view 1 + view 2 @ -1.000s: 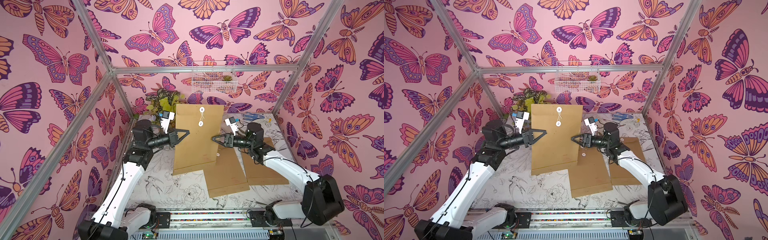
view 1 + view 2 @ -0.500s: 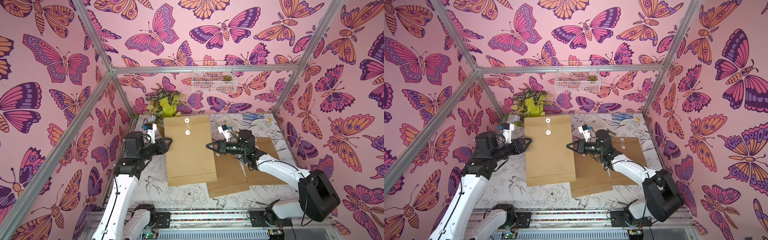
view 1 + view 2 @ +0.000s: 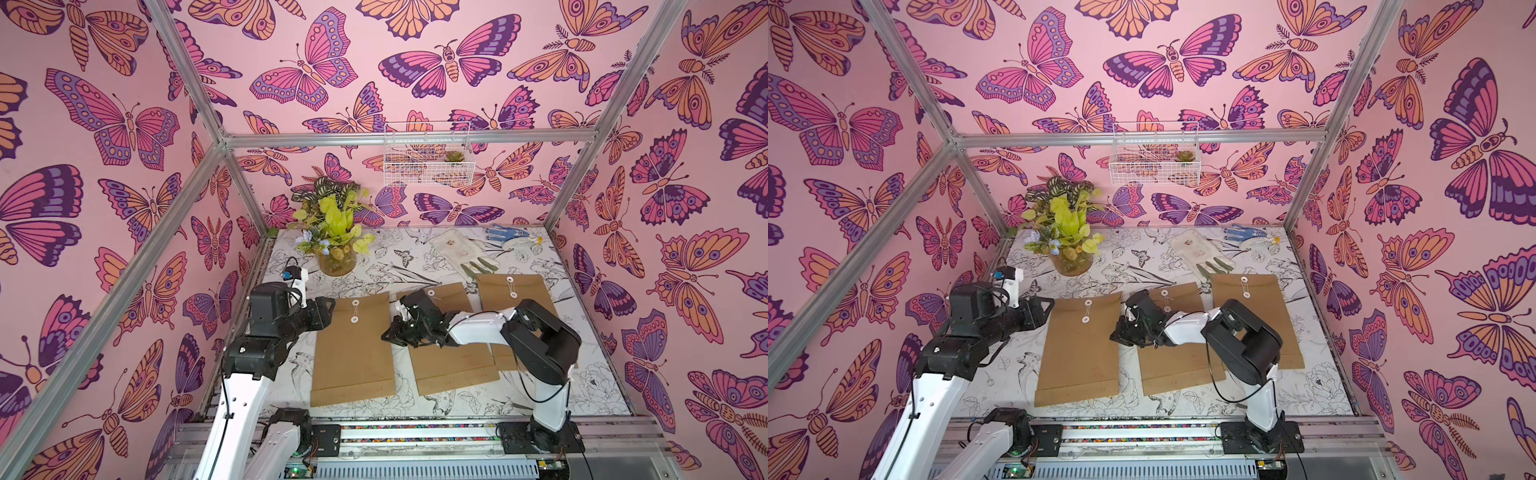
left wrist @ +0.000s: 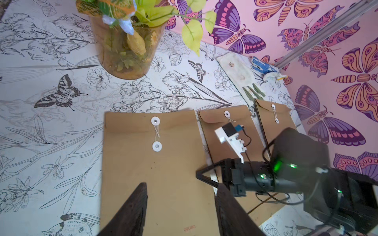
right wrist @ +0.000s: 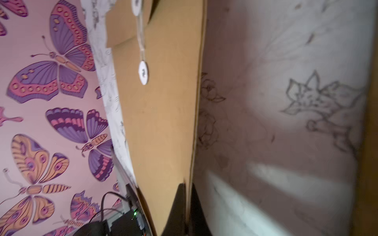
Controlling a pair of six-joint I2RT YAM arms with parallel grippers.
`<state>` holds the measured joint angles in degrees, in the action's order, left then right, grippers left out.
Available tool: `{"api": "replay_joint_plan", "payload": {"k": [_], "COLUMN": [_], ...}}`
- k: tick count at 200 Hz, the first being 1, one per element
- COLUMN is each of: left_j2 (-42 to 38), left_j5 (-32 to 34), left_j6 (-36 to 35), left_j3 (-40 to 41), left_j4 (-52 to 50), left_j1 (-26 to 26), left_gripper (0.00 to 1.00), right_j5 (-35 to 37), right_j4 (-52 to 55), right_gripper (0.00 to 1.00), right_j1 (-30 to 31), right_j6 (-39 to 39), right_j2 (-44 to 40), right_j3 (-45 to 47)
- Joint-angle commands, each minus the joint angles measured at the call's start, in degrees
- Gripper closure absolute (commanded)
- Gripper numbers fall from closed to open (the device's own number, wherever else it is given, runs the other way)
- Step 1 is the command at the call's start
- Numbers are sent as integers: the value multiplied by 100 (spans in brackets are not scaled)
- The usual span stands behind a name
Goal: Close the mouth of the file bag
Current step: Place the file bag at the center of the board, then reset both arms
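Three flat file bags (image 3: 352, 345), left fingers (image 4: 131, 212) spread, right fingers (image 5: 178, 208) pressed together, plants (image 3: 332, 216) in vase (image 3: 337, 262)

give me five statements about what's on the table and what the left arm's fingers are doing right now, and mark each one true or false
1. Three brown file bags lie on the table: the left bag, the middle bag and the right bag. True.
2. The left fingers are clamped on the left bag. False: they stand apart and hold nothing.
3. The plant pot stands on the left bag. False: it stands on the table behind the bag, apart from it.
4. A white glove lies behind the bags. True.
5. The wire basket sits on the table. False: it hangs on the back wall.
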<state>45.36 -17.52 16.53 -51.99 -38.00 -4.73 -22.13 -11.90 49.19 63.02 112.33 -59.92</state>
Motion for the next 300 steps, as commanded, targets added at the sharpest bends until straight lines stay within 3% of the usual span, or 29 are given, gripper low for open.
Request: {"api": "replay_joint_plan", "payload": {"k": [1, 17, 46, 80, 102, 124, 140, 159, 172, 198, 208, 228, 246, 277, 291, 296, 298, 300], "left_j2": [-139, -151, -39, -61, 51, 143, 343, 837, 1294, 2369, 2590, 3065, 3432, 4268, 4289, 4228, 4213, 4210], "left_j5": [148, 222, 448, 1050, 1812, 2615, 3411, 4381, 4717, 3802, 3607, 2534, 1885, 1470, 1739, 1904, 1961, 2013], "left_j6": [-46, 1, 47, 20, -396, -768, -837, -1311, -1544, -1499, -1607, -1867, -1638, -1766, -1658, -1566, -1522, -1487], "left_j3": [198, 321, 506, 846, 1080, 1765, 2299, 2624, 2902, 3362, 3465, 3579, 3380, 3524, 3457, 3376, 3374, 3266], "left_j4": [16, 136, 353, 835, 1723, 3352, 4414, 5096, 5763, 7203, 7584, 8615, 8513, 9587, 9455, 9178, 9099, 8994], "left_j1": [-161, -254, -470, -813, -1057, -1175, -1170, -1141, -999, -217, -106, 252, 565, 612, 603, 596, 607, 610], "left_gripper": [44, 43, 42, 40, 37, 34, 34, 33, 33, 32, 31, 30, 30, 29, 27, 21, 4, 0], "right_j5": [689, 872, 722, 1486, 2473, 3183, 4242, 5404, 5684, 5539, 5370, 5122, 4771, 4233, 3918, 3887, 3880, 3871], "right_j4": [810, 1298, 2534, 3410, 3636, 2530, 1721, 951, 369, -1442, -1756, -2248, -2555, -2990, -3993, -4466, -4634, -4825], "right_gripper": [100, 100, 49, 31, 17, 0, 1, 1, 1, 1, 1, 1, 0, 1, 1, 1, 1, 1], "right_j1": [4, -9, -208, -743, -1583, -2788, -3339, -3697, -3774, -3927, -4099, -4311, -4347, -4391, -4392, -4392, -4392, -4392], "right_j6": [-161, -554, -1340, -2555, -3225, -3832, -4615, -5062, -5163, -5567, -5441, -5299, -5566, -5864, -6083, -6099, -6100, -6107], "right_j2": [-94, -264, -669, -2160, -3427, -4645, -5204, -5241, -5152, -4582, -4325, -3951, -3901, -3727, -3310, -3052, -2926, -2809], "right_j3": [-363, -332, -398, 81, 414, 1467, 2121, 2614, 2985, 3660, 3768, 3889, 3936, 4000, 4275, 4408, 4451, 4484]}}
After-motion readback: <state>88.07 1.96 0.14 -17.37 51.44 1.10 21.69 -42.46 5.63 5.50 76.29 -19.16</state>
